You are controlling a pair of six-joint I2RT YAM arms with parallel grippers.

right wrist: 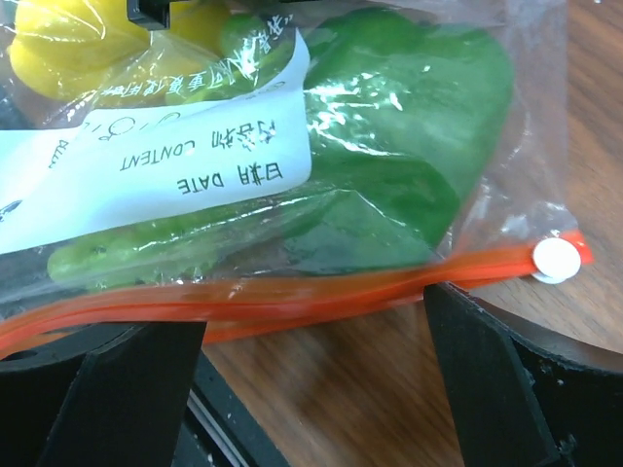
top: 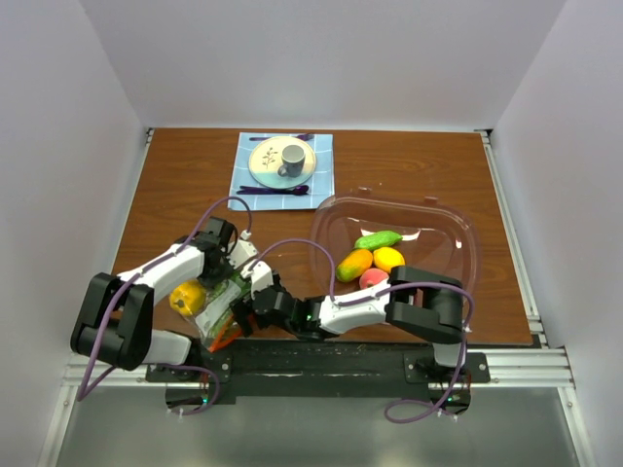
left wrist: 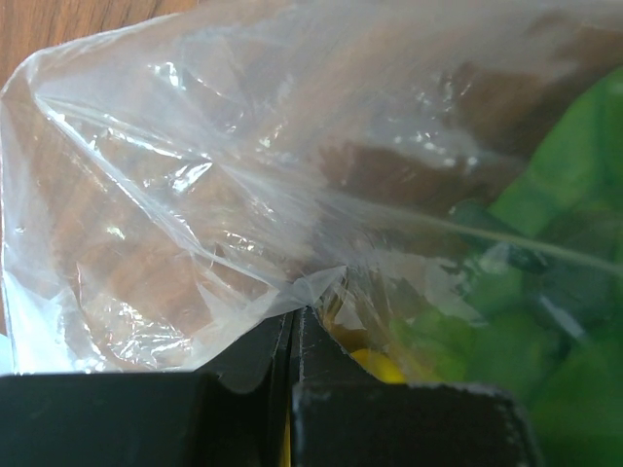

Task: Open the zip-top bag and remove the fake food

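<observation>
Left gripper [left wrist: 294, 329] clenched on zip-top bag [left wrist: 175, 195] film | right gripper [right wrist: 302, 341] released, astride zipper strip [right wrist: 292, 297] | bag at table's [top: 409, 156] near edge

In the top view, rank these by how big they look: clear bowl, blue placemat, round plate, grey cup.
1. clear bowl
2. blue placemat
3. round plate
4. grey cup
No two look close in size.
</observation>
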